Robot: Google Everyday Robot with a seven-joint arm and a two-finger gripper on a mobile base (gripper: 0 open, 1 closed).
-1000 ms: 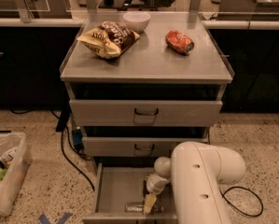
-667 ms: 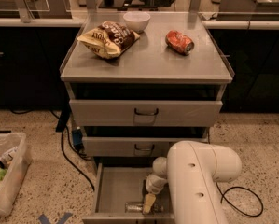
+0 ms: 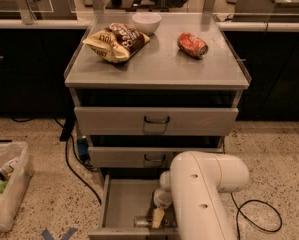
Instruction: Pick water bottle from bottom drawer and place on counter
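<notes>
The water bottle (image 3: 143, 222) lies on its side on the floor of the bottom drawer (image 3: 121, 201), close to its front edge. The drawer is pulled out. My gripper (image 3: 158, 217) reaches down into the drawer from the white arm (image 3: 204, 194) and sits over the bottle's middle, touching or nearly touching it. The arm hides the right half of the drawer. The counter (image 3: 159, 64) is the grey metal top of the cabinet above.
On the counter lie a chips bag (image 3: 116, 41), a white bowl (image 3: 146, 21) and a crushed red can (image 3: 192, 45). The two upper drawers (image 3: 156, 120) stand slightly out. A plastic bin (image 3: 6, 184) is on the floor at left. Black cables (image 3: 76, 171) run across the floor.
The white arm has shifted slightly to the left. The gripper stays down in the bottom drawer by the bottle, which has not moved.
</notes>
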